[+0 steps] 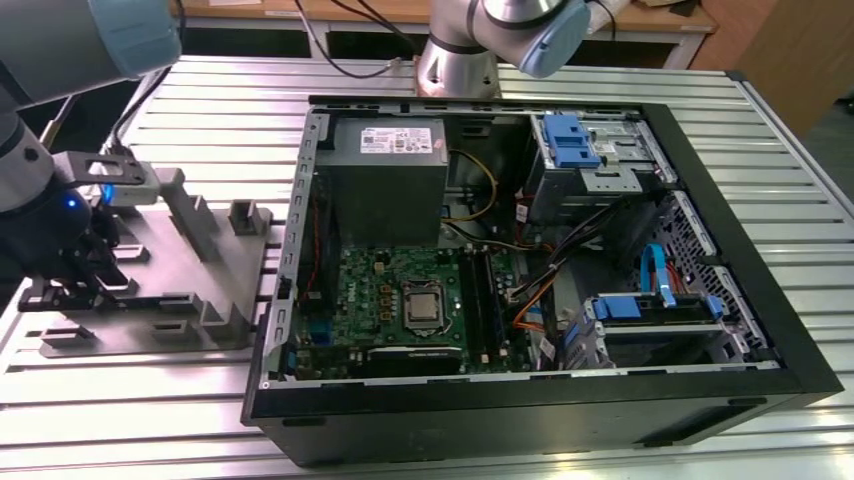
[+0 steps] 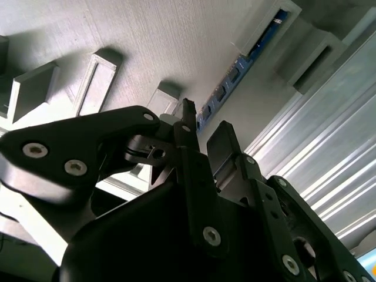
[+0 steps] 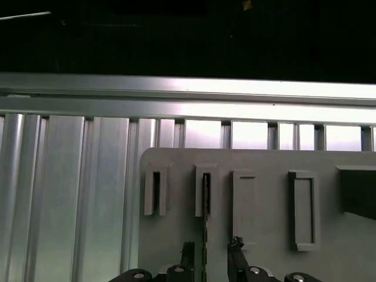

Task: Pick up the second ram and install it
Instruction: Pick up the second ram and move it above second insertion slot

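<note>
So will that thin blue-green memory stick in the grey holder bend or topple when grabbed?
Probably stiff: the thin blue-green memory stick looks like a flat rigid board. Likely light, being slim. It stands on edge in the grey slotted holder, so a sideways nudge might tip it.

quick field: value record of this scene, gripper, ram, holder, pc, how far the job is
gripper: open, low over the holder plate, at the exterior view's left
second ram: on edge in a holder slot, running between the jaws, apparently not clamped
holder plate: grey, slotted, on the slatted metal table beside the case
computer case: side open, motherboard exposed
progress: ram not yet lifted
</note>
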